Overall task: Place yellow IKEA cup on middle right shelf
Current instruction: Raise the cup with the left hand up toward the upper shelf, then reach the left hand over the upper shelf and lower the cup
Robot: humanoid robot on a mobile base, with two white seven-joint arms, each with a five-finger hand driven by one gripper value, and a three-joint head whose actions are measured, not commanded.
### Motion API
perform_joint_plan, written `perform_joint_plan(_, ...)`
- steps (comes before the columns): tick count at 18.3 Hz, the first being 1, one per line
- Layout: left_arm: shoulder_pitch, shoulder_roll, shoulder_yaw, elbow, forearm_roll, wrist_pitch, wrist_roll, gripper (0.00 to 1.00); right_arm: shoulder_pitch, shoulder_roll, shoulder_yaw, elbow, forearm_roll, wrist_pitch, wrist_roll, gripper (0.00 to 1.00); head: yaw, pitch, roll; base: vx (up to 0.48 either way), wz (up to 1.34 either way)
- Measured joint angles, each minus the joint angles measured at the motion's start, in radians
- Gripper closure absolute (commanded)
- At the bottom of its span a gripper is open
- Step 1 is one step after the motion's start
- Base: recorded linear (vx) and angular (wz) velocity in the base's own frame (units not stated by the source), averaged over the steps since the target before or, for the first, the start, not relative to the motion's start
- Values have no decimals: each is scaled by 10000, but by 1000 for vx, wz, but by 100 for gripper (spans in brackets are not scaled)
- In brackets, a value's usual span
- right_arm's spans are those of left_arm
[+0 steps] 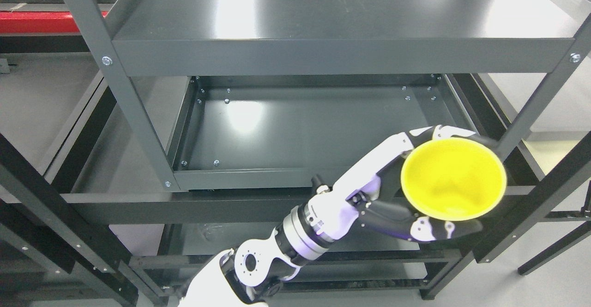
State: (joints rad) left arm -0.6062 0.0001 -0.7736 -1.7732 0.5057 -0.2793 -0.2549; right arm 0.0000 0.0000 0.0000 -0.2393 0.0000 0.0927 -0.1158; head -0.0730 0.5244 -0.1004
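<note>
Down at the lower right of the head view, the hand [415,191] had its fingers wrapped around the yellow cup [453,178], one set of fingers curling over the far rim and another cradling the near side from underneath. Which arm it was is hard to call: the arm [286,247] came in at the bottom edge pretty much around the middle, so I couldn't tell left from right. No second hand showed anywhere. The cup was tipped so its open mouth faced up toward the camera, and you could see straight into the yellow inside. It was held in the air at the front right corner of the rack [138,113], just in front of the right post [535,108], not resting on any shelf. Behind it, the middle shelf [295,127] was a dark grey metal tray with a raised lip and small bolts around the edge, with a bright glare spot left of centre. Above that sat the top shelf [341,16], also dark and shiny. More black frame bars [41,196] ran along the left side, and a red strip [37,21] peeked out at the upper left.
</note>
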Motion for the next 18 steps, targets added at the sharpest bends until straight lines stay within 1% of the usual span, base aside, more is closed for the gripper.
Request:
perform_joint_plan(4, -962, 0, -98, 0, 780, -17, 15, 100, 0, 0, 0, 0, 0, 0, 0, 1, 0, 0, 0, 0, 0)
perform_joint_plan(9, -2384, -1, 266, -3, 1835, 7, 116, 100, 0, 0, 0, 0, 0, 0, 0, 1, 0, 0, 0, 0, 0)
perform_joint_plan(11, -2774, -1, 549, -5, 2112, 668, 639, 100, 0, 0, 0, 0, 0, 0, 0, 1, 0, 0, 0, 0, 0)
perform_joint_plan(15, -3282, -2, 1344, 4, 2436, 2347, 2908, 100, 0, 0, 0, 0, 0, 0, 0, 1, 0, 0, 0, 0, 0)
perform_joint_plan(17, -3470, -2, 1756, 13, 2508, 3160, 3829, 100, 0, 0, 0, 0, 0, 0, 0, 1, 0, 0, 0, 0, 0)
perform_joint_plan(18, -3584, -2, 1990, 18, 2536, 3708, 4425, 100, 0, 0, 0, 0, 0, 0, 0, 1, 0, 0, 0, 0, 0)
